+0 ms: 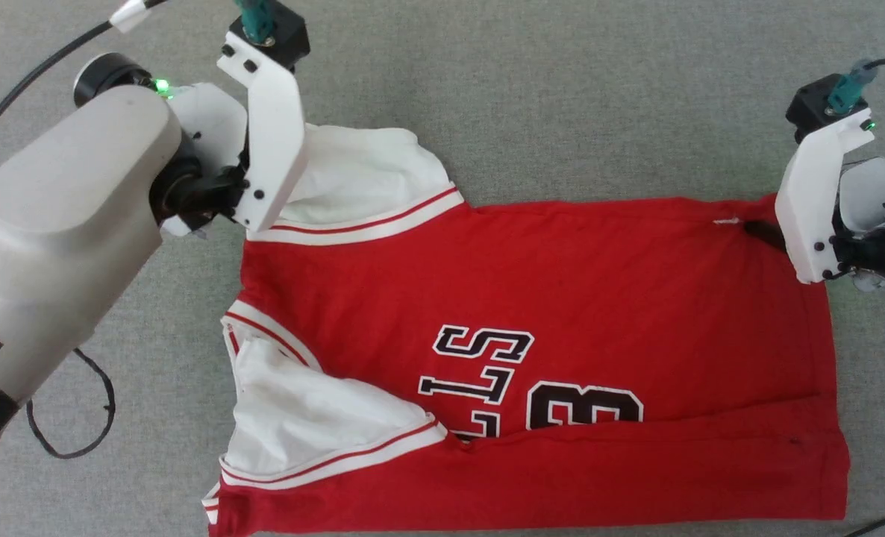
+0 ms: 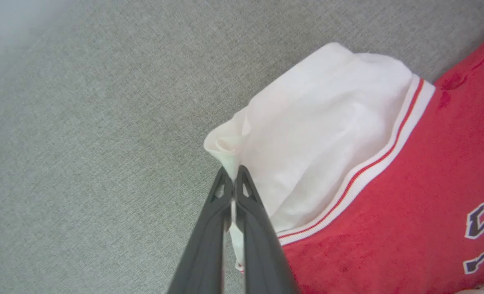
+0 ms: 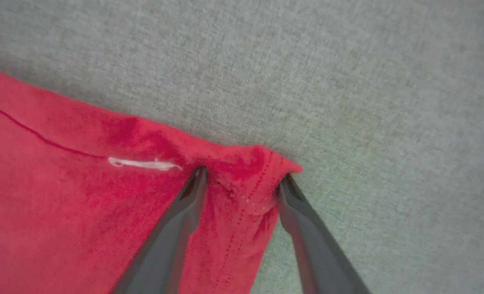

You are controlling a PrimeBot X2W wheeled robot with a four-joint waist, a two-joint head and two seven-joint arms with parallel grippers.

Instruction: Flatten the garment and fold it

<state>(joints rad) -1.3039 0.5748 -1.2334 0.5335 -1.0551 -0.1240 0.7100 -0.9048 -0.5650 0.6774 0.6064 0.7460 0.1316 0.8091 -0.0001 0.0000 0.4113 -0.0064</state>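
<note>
- The garment [image 1: 562, 298] is lying spread sideways on a grey woven surface [image 1: 562, 97], with its sleeves toward the left and its hem toward the right.
- Its far sleeve [image 1: 368, 179], white with red-and-white striped trim, is reaching out at the far left. The near sleeve [image 1: 316, 418] is lying folded in over the red body at the near left.
- A red band along the near edge is lying turned over the chest, covering the lower part of the black, white-outlined letters [image 1: 480, 365] and number [image 1: 584, 406].
- In the left wrist view, the left pincer [image 2: 234, 173] is clenching a rolled edge of the white sleeve, with the cloth pinched between its closed dark fingers [image 2: 209, 228]. The red body of the garment [image 2: 389, 204] is lying just to the right of them.
- In the head view, the pale left forearm [image 1: 62, 224] is reaching in from the near left, and its white wrist mount is sitting over that far sleeve.
- In the right wrist view, the right pincer [image 3: 243, 174] is standing released, with its two fingers spread wide and straddling the far right hem corner of the garment [image 3: 62, 196]. Both tips appear to be touching the bunched red cloth, though the view does not settle how firmly.
- A short white thread [image 3: 144, 164] is lying on the red cloth just left of that pincer.
- A black cable [image 1: 69, 440] is looping on the surface at the near left, apart from the garment.
</note>
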